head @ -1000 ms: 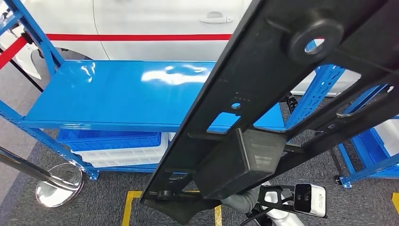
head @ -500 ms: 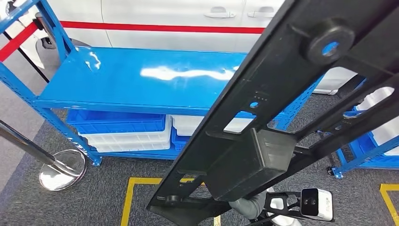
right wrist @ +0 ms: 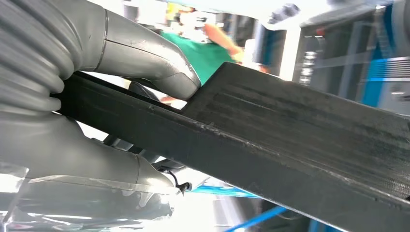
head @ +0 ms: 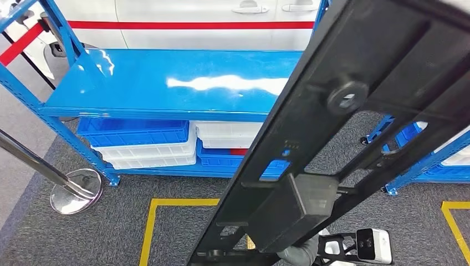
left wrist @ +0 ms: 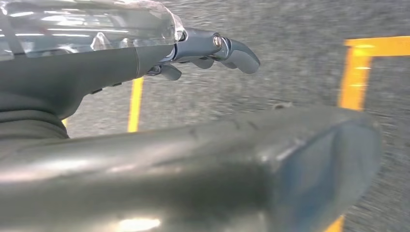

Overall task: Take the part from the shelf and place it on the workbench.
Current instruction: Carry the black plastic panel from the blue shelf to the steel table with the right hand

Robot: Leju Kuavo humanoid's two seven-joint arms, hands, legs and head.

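The long black part point(head: 332, 144), a flat frame with holes and a boxy block on it, runs slantwise across the right of the head view. My right hand point(head: 299, 252) grips its near end from below. In the right wrist view the thumb and fingers of my right hand point(right wrist: 43, 130) clamp the part point(right wrist: 300, 140) between them. My left hand point(left wrist: 121, 72) hangs over the grey carpet in the left wrist view, with fingers point(left wrist: 227, 48) stretched out and nothing in it. The blue shelf point(head: 166, 83) stands ahead with a bare top board.
Blue bins point(head: 136, 133) and white bins point(head: 149, 155) sit on the shelf's lower level. A chrome post base point(head: 75, 191) stands at the left, yellow floor tape point(head: 149, 227) below. A second blue rack point(head: 421, 166) is at the right, a white car point(head: 194, 14) behind. A person in green point(right wrist: 208, 48) stands nearby.
The whole picture has shifted, so the camera has moved; the shelf now sits higher and more centred. The part has dropped lower in the picture, still in my right hand.
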